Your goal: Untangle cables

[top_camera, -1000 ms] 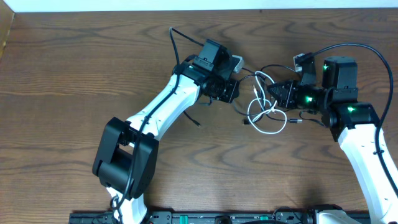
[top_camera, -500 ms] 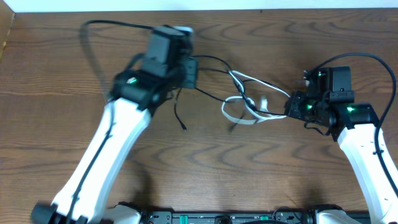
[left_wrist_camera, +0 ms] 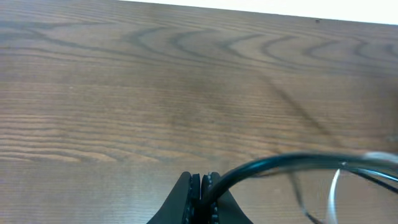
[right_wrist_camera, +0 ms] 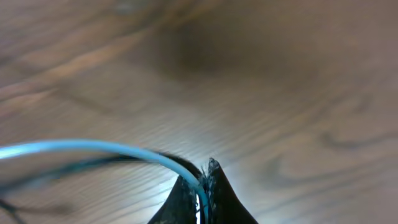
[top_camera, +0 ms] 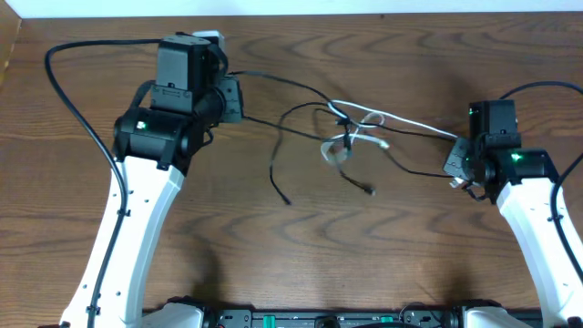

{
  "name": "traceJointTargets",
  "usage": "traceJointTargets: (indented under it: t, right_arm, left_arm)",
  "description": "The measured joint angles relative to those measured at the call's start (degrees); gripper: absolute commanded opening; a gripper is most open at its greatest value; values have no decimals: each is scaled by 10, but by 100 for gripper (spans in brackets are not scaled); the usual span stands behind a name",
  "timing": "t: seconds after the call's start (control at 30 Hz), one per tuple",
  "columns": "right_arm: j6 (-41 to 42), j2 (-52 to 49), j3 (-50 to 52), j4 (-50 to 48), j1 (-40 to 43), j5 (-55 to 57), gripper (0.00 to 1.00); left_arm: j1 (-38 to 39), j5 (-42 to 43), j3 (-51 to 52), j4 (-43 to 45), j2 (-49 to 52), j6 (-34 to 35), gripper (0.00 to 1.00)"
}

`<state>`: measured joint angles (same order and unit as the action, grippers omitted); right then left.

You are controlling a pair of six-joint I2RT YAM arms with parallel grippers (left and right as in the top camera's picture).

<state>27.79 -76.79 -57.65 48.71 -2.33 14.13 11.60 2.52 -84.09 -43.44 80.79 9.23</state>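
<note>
My left gripper [top_camera: 239, 97] is at the upper left, shut on the black cable [top_camera: 282, 82]. In the left wrist view the jaws [left_wrist_camera: 202, 186] pinch that black cable [left_wrist_camera: 280, 163], which arcs off to the right. At the right, my right gripper [top_camera: 453, 162] is shut on the white cable [top_camera: 410, 125]. The right wrist view shows the white cable [right_wrist_camera: 93, 146] curving out of the pinched jaws [right_wrist_camera: 204, 180]. Both cables stretch between the grippers and still cross in a small knot [top_camera: 344, 137] mid-table. Two loose black ends [top_camera: 288, 201] [top_camera: 368, 190] hang toward the front.
The wooden table [top_camera: 410, 255] carries only the cables. A thick black arm wire [top_camera: 64, 91] loops out at the far left, and another [top_camera: 537, 87] arcs over the right arm. The table's back edge [top_camera: 301, 13] runs close behind the left gripper.
The left arm has swung further left, the right gripper has drawn back to the right. The cables have been pulled out longer and the loops have shrunk to a small knot.
</note>
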Motion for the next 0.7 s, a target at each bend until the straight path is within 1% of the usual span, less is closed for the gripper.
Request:
traceJointTargets:
  t: [0.1, 0.23, 0.37, 0.47, 0.53, 0.6, 0.63, 0.67, 0.7]
  right_arm:
    - [7, -22, 0, 6, 17, 33, 1]
    - [15, -54, 0, 11, 58, 65, 1]
    - [20, -71, 0, 8, 91, 53, 1]
    - [3, -72, 0, -17, 109, 2, 1]
    - [-22, -72, 0, -37, 110, -47, 4]
    - [-51, -72, 0, -56, 110, -101, 12]
    - [-72, -72, 0, -67, 110, -138, 14]
    - [-93, -72, 0, -78, 110, -174, 14]
    - [-110, -72, 0, -89, 110, -209, 18]
  left_arm:
    - [-12, 2, 0, 0, 0, 0, 7]
    - [-42, -11, 0, 0, 0, 0, 8]
    - [-56, -17, 0, 0, 0, 0, 7]
    - [-59, -18, 0, 0, 0, 0, 8]
    - [-59, -15, 0, 0, 0, 0, 8]
    - [-59, -8, 0, 0, 0, 0, 7]
    - [-59, -1, 0, 0, 0, 0, 8]
    - [-59, 7, 0, 0, 0, 0, 7]
    - [-59, 13, 0, 0, 0, 0, 7]
